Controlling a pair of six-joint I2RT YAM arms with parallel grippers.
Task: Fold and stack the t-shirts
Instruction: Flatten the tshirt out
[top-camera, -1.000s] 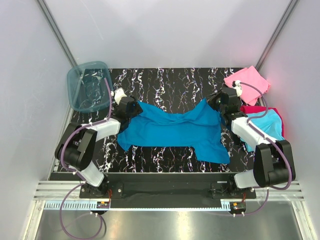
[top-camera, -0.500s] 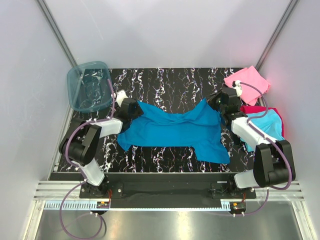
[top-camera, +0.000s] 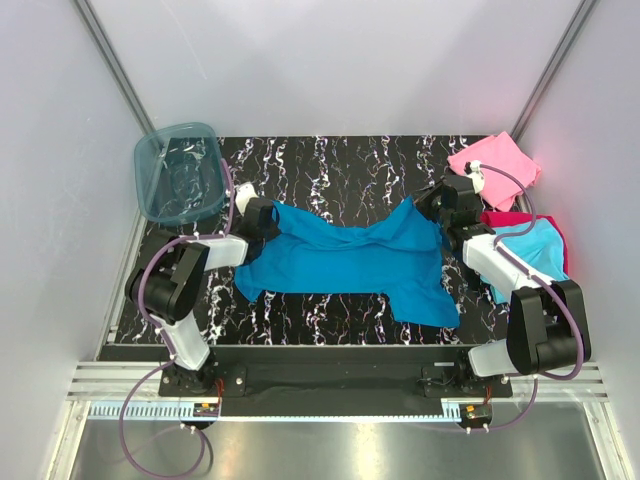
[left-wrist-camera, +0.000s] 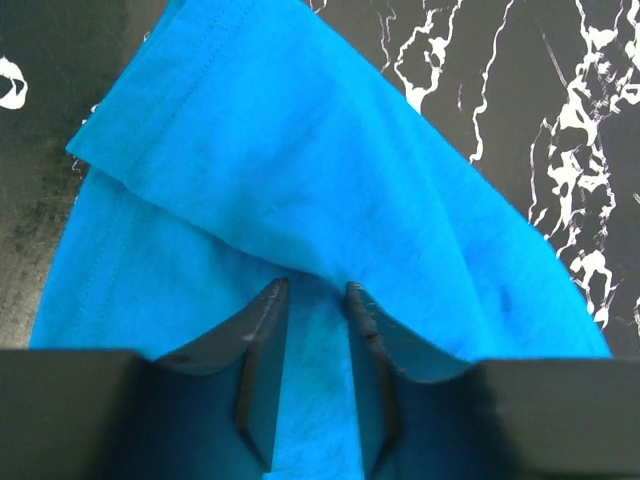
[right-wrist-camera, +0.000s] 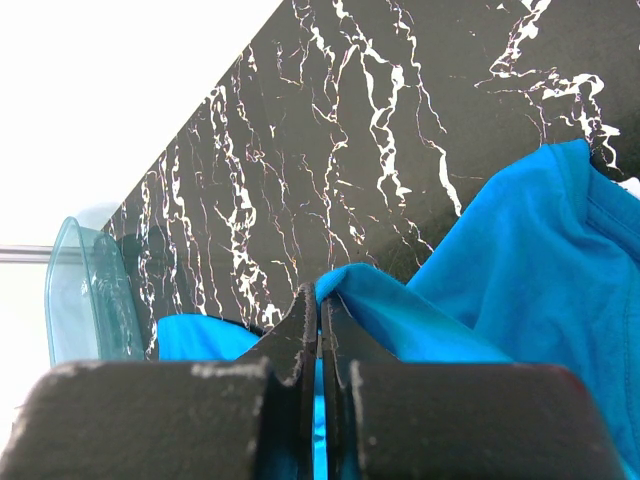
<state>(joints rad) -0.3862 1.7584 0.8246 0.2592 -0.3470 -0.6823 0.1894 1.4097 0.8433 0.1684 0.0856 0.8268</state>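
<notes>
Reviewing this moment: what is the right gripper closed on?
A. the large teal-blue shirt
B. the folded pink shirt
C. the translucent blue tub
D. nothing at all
A: in the right wrist view, the right gripper has its fingers pressed together on a raised fold of the teal-blue shirt.

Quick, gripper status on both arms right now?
Left gripper: jaws narrowed around a fold of the large teal-blue cloth t-shirt; whether the grip is firm cannot be told.
Right gripper: shut, pinching the same t-shirt's edge.
</notes>
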